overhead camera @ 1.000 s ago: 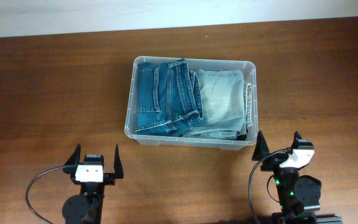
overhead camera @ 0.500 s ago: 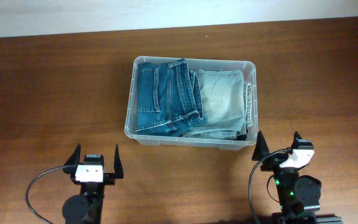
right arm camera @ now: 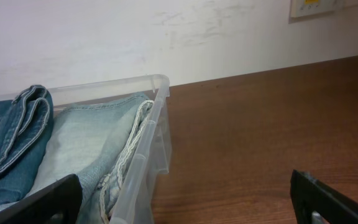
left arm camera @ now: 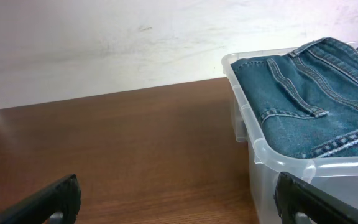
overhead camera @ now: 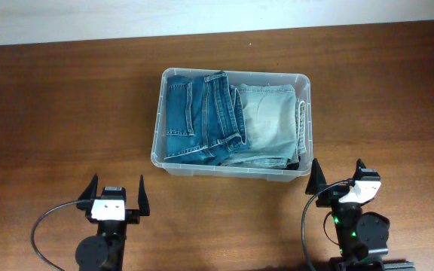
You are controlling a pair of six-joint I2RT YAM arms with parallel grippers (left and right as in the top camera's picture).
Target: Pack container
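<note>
The clear plastic container (overhead camera: pixel 157 128) stands in the middle of the wooden table. Inside lie folded dark blue jeans (overhead camera: pixel 198 117) on the left and folded pale blue jeans (overhead camera: pixel 268 124) on the right. My left gripper (overhead camera: pixel 115 197) is open and empty at the table's near edge, left of the container. My right gripper (overhead camera: pixel 336 178) is open and empty just in front of the container's near right corner. The container (left arm camera: pixel 272 163) and dark jeans (left arm camera: pixel 309 93) show in the left wrist view. The container's corner (right arm camera: pixel 157 118) and pale jeans (right arm camera: pixel 82 143) show in the right wrist view.
A white wall (left arm camera: pixel 104 43) runs behind the table's far edge. A wall plate (right arm camera: pixel 316 6) sits on the wall at the right. Bare wooden tabletop (overhead camera: pixel 59 113) lies on both sides of the container.
</note>
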